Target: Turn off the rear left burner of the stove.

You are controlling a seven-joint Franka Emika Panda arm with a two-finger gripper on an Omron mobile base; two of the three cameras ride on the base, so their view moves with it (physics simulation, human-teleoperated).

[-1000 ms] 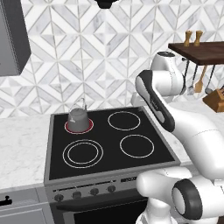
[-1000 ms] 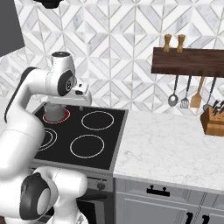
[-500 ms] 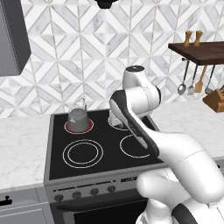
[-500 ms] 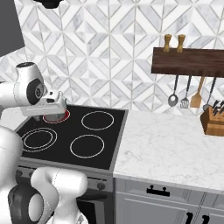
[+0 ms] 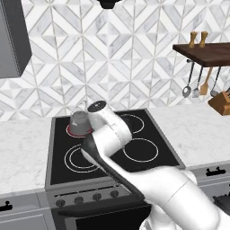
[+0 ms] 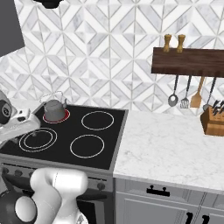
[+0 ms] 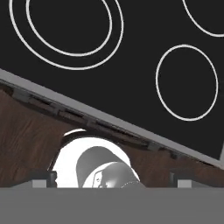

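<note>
The stove (image 5: pixel 58 134) is a black glass cooktop in a grey steel frame. Its rear left burner (image 5: pixel 68 131) glows red, and a grey kettle (image 5: pixel 80 123) stands on it. From the right base view the burner (image 6: pixel 65 115) and kettle (image 6: pixel 54 109) sit at the cooktop's back left. A row of small dark knobs (image 5: pixel 96 196) lines the front panel. My arm (image 5: pixel 110 134) bends over the cooktop's left half. In the hand view my gripper (image 7: pixel 112 179) is open, fingertips (image 7: pixel 43 178) wide apart, looking down on the stove's front edge (image 7: pixel 109 120) and the double-ringed zone (image 7: pixel 65 26).
White-ringed zones (image 5: pixel 144 149) cover the rest of the glass. Marble counter (image 6: pixel 175 148) runs to the right, with a knife block (image 6: pixel 213 120) and utensils (image 6: pixel 187 94) hanging under a wooden shelf (image 6: pixel 188 61). A dark cabinet (image 5: pixel 11 38) hangs at upper left.
My arm has swung from the right of the cooktop leftward and down across it, now bending over the left zones. Kettle and burner are unchanged.
</note>
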